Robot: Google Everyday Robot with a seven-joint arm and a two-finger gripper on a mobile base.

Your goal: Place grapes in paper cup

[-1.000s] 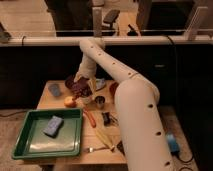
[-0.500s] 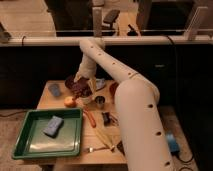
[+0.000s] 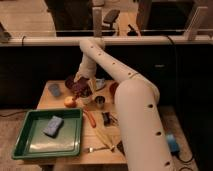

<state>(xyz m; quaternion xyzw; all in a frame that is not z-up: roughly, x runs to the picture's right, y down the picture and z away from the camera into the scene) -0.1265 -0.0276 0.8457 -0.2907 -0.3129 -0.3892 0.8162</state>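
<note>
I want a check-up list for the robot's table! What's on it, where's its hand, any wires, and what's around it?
Surface: wooden table, crowded with things.
Job's things: dark grapes at the back of the table, under the arm's end; pale paper cup just in front of them.
Clutter: green tray holding a blue sponge; orange-yellow fruit; metal cup; blue-grey cup; carrot; fork.
Grippers: gripper above the grapes; wide open, holding nothing.
Cables: dark cable hanging at the right.
Surroundings: rail behind the table; office chair beyond.
</note>
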